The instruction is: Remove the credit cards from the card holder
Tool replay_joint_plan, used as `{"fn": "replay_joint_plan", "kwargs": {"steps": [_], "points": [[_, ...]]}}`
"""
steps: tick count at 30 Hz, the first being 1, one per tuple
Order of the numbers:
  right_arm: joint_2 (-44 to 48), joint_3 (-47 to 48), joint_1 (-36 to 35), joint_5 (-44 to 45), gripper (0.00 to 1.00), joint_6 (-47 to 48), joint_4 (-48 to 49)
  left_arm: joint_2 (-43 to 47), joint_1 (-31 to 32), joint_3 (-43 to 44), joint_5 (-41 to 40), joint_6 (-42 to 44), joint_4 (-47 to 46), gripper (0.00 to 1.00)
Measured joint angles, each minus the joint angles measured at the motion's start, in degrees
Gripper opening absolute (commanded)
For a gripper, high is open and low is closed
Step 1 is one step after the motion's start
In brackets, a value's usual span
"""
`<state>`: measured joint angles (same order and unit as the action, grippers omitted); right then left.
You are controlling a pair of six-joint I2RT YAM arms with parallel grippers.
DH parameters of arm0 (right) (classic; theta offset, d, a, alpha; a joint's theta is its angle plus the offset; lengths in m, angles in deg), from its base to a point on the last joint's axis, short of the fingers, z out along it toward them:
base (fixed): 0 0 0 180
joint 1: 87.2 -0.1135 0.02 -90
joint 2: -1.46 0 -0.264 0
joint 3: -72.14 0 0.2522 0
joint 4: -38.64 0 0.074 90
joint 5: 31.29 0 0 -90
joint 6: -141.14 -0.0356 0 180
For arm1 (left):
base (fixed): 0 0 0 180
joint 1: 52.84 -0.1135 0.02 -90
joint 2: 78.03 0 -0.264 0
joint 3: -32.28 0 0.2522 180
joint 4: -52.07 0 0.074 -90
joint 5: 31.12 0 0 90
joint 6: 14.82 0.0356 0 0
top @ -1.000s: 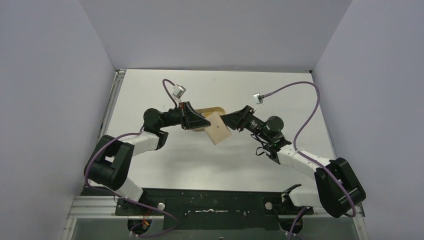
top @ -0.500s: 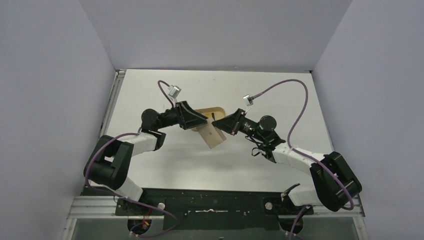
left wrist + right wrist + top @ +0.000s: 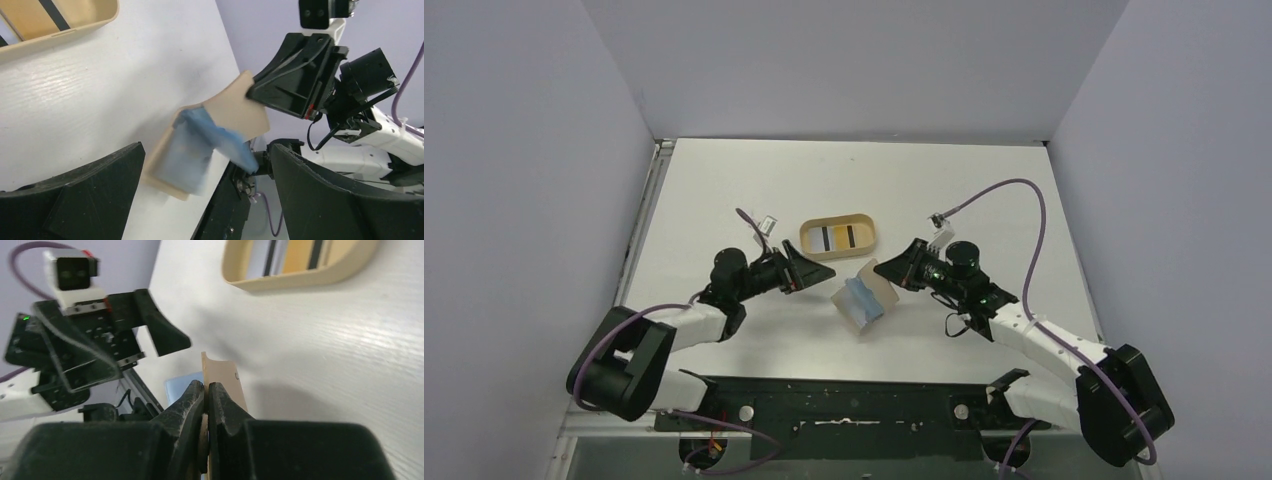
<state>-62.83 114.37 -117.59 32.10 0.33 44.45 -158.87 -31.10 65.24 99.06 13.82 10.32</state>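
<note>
The table (image 3: 754, 180) is viewed from high behind the arm bases (image 3: 674, 385). Each wrist view is taken low and close, facing the other arm (image 3: 350, 90). The card holder (image 3: 876, 284) and, apparently, the tray (image 3: 836, 220) are shared by all three.

Soft, even light from above keeps the white table (image 3: 754, 190) bright, with streaky glare on it in both wrist views and only faint shadows, while the card holder smears with motion blur and the right wrist view's near fingers (image 3: 185, 410) sit out of focus.
</note>
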Motion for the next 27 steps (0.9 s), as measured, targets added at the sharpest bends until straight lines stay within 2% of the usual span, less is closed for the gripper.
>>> {"fn": "replay_joint_plan", "kwargs": {"steps": [5,13,17,20,24,27], "points": [[-1.1,-4.5,0.0,5.0,0.00,-2.8,-1.2,5.6,6.2,0.0,-7.3,6.9,9.2,0.97],[-6.4,-11.0,0.0,14.4,0.00,-11.8,6.1,-3.3,10.1,-3.0,-14.5,7.7,9.2,0.97],[-4.2,-14.0,0.0,21.0,0.00,-15.4,5.0,-4.7,10.9,-4.2,-16.9,7.5,9.8,0.97],[1.2,-15.0,-0.1,26.3,0.00,-17.2,0.8,-4.7,12.2,-3.9,-18.7,7.6,9.9,0.97],[7.0,-16.0,-0.1,31.2,0.00,-18.8,-3.9,-6.5,15.4,-2.7,-20.8,7.2,9.3,0.78],[8.5,-17.9,-0.1,33.2,0.00,-20.2,-4.7,-10.4,17.9,-2.1,-22.1,4.9,5.3,0.69]]}}
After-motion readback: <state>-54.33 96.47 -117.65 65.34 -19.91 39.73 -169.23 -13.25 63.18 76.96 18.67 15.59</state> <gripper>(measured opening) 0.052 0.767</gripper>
